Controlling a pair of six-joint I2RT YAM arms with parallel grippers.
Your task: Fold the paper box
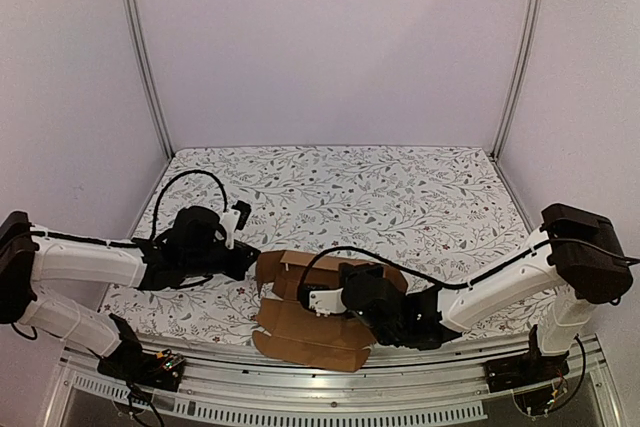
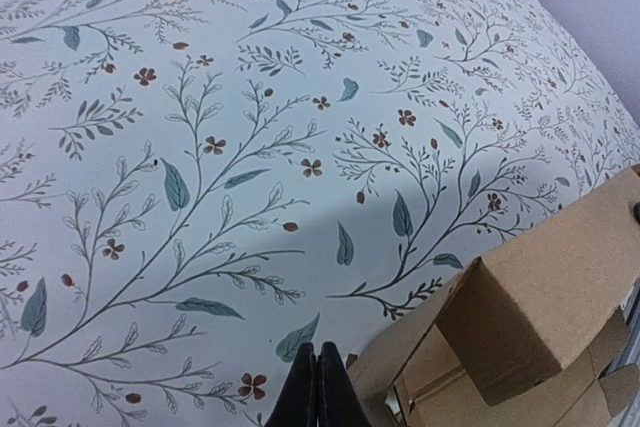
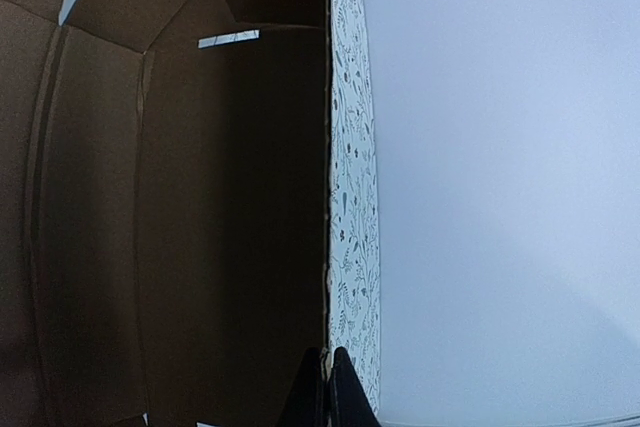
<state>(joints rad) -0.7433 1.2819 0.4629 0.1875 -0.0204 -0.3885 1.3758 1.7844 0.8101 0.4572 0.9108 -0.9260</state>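
The paper box (image 1: 300, 337) is plain brown cardboard, partly folded, with its flaps spread open, and it lies at the table's near edge. My right gripper (image 1: 318, 299) reaches over it from the right. In the right wrist view the fingers (image 3: 328, 392) are pinched on the edge of an upright cardboard wall (image 3: 200, 227). My left gripper (image 1: 248, 259) hovers just left of the box. Its fingers (image 2: 318, 392) are shut together with nothing between them, above the cloth. A raised flap of the box (image 2: 540, 317) stands to their right, not touching them.
A floral tablecloth (image 1: 350, 187) covers the table. A metal rail (image 1: 330, 387) runs along the near edge, and two upright frame posts (image 1: 145, 57) stand at the back corners. Plain walls close in the sides and back.
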